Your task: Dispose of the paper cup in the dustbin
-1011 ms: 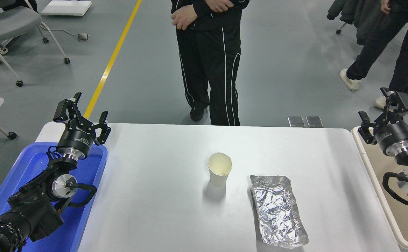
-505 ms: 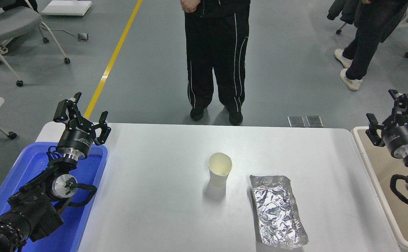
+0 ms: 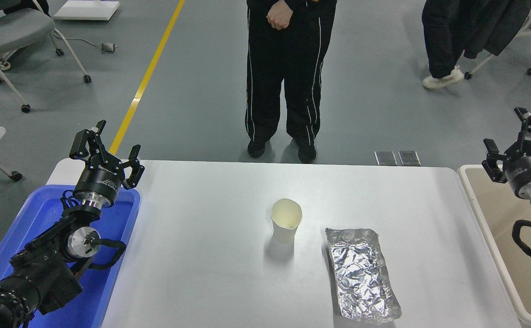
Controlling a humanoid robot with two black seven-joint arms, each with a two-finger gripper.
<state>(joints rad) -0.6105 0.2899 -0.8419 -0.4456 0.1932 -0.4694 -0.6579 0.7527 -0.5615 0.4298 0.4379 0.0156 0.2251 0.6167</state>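
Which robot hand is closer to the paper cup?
The left hand, over the blue tub at the table's left edge. The right hand hangs farther away, above the dustbin. The paper cup stands mid-table.

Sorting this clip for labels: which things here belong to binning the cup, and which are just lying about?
Job in hand:
- paper cup, upright mid-table, untouched
- dustbin, off the table's right edge
- right gripper, open, above the dustbin

Lying about:
- foil tray, right of the cup, apart from it
- blue tub, at left
- left gripper, parked over the tub
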